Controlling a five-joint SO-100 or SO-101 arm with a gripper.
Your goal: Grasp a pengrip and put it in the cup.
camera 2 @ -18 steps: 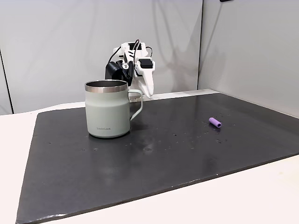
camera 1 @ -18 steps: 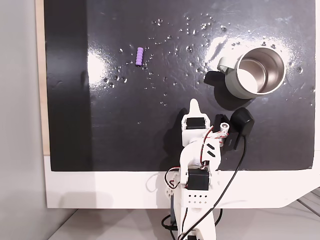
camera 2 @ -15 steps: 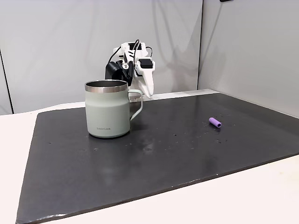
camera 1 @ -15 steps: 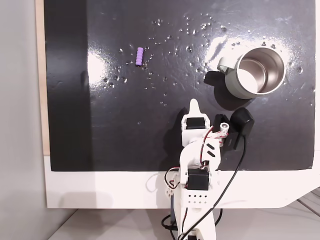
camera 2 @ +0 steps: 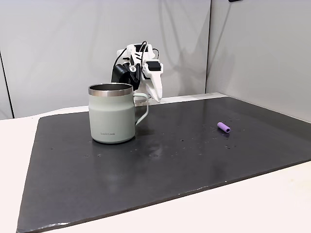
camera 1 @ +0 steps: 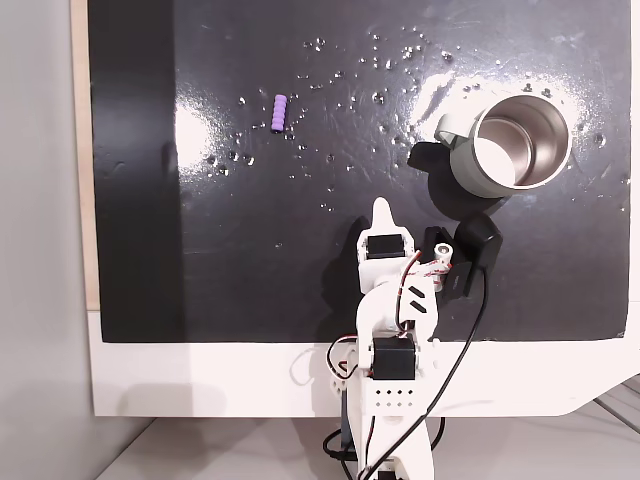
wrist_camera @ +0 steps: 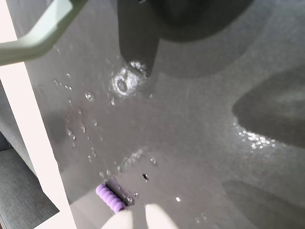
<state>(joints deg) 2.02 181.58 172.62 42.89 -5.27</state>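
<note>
Purple and ribbed, the pengrip point(camera 1: 278, 113) lies on its side on the black mat point(camera 1: 250, 250) that covers the table point(camera 1: 200, 380), in the far-left part of the mat as a fixed view from above shows it, well apart from the cup point(camera 1: 508, 145), which stands upright near the mat's far-right corner with its small handle turned left. In the other fixed view the pengrip point(camera 2: 223, 127) lies to the right of the cup point(camera 2: 112, 114), towards the mat's right edge. The end effector point(camera 1: 381, 212) hangs over the middle of the mat near its front edge, empty, its white fingers drawn close together with only a narrow gap in the wrist view point(wrist_camera: 138, 217), where the pengrip point(wrist_camera: 111, 197) lies just beside the tips.
</note>
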